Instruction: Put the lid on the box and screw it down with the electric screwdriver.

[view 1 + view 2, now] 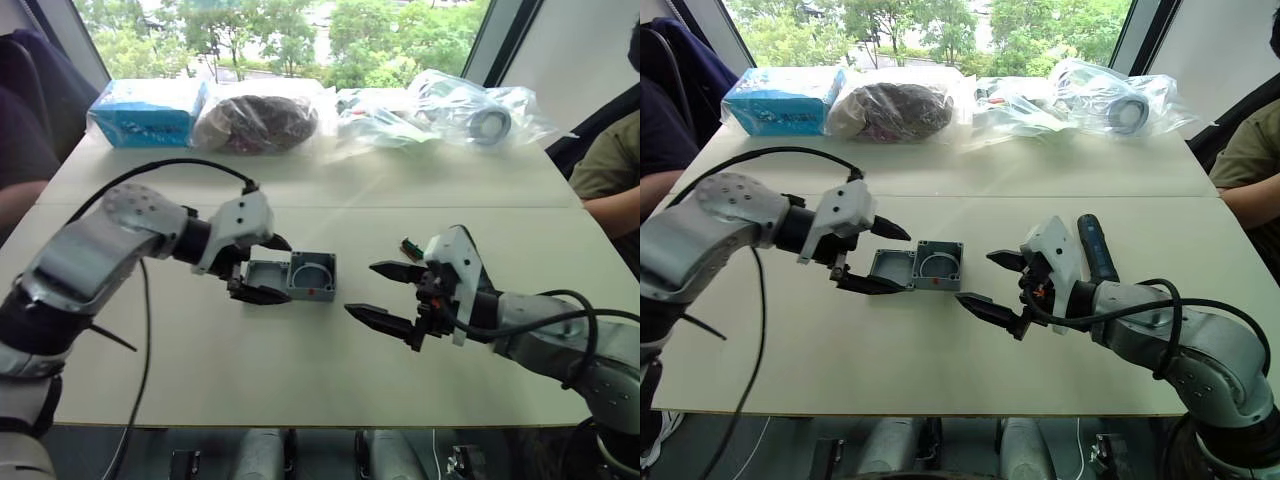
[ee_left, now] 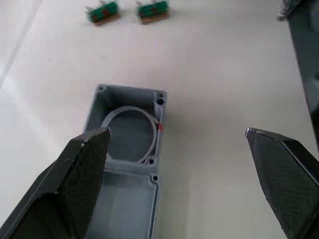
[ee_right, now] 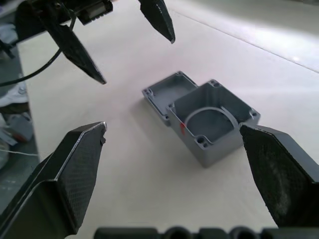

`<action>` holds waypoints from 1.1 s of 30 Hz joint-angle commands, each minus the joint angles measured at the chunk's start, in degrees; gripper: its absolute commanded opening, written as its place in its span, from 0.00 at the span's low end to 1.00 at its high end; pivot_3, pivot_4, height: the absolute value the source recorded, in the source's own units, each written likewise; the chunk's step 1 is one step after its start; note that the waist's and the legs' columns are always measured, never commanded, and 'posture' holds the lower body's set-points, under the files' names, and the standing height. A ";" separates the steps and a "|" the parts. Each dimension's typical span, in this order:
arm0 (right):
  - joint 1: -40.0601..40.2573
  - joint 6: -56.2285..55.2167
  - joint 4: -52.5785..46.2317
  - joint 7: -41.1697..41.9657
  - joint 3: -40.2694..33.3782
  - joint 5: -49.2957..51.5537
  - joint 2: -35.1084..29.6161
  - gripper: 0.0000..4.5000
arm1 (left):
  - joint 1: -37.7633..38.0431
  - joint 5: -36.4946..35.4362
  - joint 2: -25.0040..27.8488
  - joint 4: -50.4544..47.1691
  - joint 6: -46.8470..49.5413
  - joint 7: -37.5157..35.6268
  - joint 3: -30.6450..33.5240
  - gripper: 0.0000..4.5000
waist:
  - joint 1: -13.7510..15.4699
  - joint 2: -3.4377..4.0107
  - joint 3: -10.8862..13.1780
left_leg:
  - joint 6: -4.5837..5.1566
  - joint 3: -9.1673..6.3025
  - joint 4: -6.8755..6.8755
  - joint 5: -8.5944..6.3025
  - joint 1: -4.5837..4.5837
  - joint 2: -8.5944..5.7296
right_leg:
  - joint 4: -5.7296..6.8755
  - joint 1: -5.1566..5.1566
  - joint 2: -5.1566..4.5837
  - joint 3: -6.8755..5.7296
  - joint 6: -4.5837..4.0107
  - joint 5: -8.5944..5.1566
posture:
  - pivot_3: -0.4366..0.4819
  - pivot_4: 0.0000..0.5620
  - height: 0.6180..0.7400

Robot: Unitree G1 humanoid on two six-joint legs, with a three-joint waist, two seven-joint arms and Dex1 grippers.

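**A:** What do your head views give you?

**B:** You see the box open-side up near the middle of the table, with the lid lying inner face up, touching its side toward your left arm. Your left gripper hangs over the lid with its fingers spread, one above and one below the lid's outline. Your right gripper sits near the box, fingers parted and holding nothing. The electric screwdriver lies on the table behind your right wrist. Bags and a blue carton line the far edge.

**A:** And the left wrist view?

**B:** Your two fingertips stand wide apart, the lid closest between them, the box just beyond, a pale curved part inside. Two green-and-brown connector pieces rest farther off.

**A:** Right wrist view?

**B:** Fingers open around empty air; box and lid lie ahead, touching, with your left gripper open above them.
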 commanded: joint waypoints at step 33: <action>8.04 -0.59 -7.04 -7.42 4.06 -8.94 4.90 1.00 | -6.90 29.20 -21.15 24.41 -17.67 -11.16 -9.35 0.06 | 0.00 -0.01 0.00 | 0.39 -0.11 0.82 -0.22 -0.11 0.14 | 0.53 0.05 0.07 0.07 0.13 -0.06 | 0.48 0.27 1.00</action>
